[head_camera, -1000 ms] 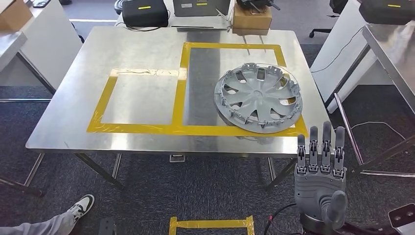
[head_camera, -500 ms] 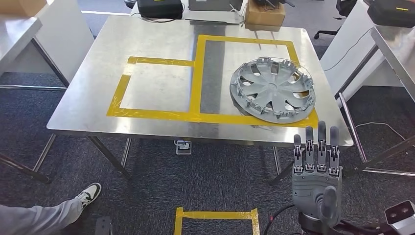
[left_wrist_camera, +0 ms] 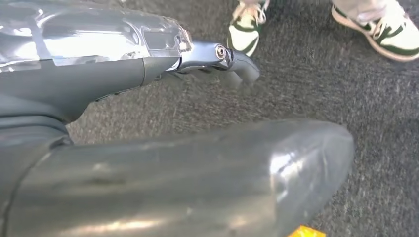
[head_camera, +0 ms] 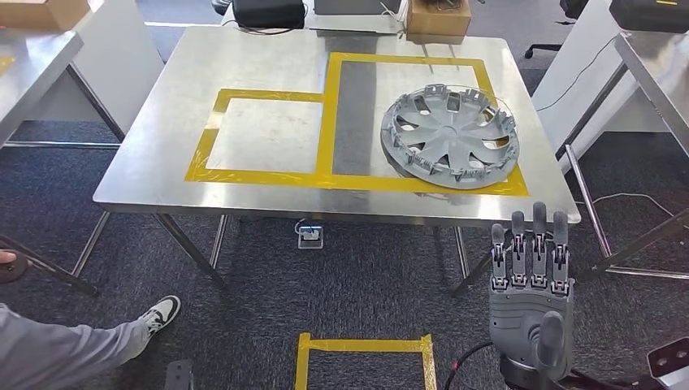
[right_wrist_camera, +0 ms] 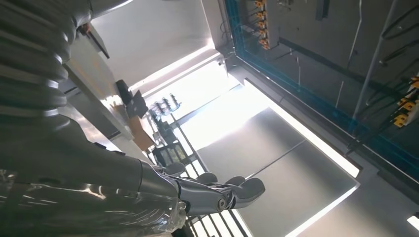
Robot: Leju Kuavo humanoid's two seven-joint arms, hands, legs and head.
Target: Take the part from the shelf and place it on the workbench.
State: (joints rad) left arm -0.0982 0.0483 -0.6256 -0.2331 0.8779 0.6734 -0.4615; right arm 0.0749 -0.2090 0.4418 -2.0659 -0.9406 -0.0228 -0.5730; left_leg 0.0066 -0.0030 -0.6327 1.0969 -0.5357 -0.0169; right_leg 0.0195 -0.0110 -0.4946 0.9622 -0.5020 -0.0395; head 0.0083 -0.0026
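One steel tabletop (head_camera: 268, 89), marked with yellow tape (head_camera: 328, 114) into two rectangular bays: a smaller one on the left, a larger one on the right.

One part, a grey hubcap (head_camera: 449, 136), lies flat inside the right bay, towards its near right corner, its near edge just over the tape line. Nothing holds it.

One right hand (head_camera: 530, 301), raised in front of the near right table edge, well apart from the hubcap, fingers (head_camera: 536, 240) straight and released, grasping nothing.

One left hand (left_wrist_camera: 148, 128) in its wrist view, hanging over dark carpet; the fingers' state I cannot tell.

One cardboard box (head_camera: 439, 16) at the tabletop's far edge, one black case (head_camera: 268, 12) left of it. One person's trouser leg (head_camera: 57, 353) and shoe (head_camera: 160, 313) at near left on the floor; two shoes in the left wrist view.

Judgement: placing looks done, with the part on the workbench and the hand free. The next move calls only for drawing the arm clear without brushing the table edge.
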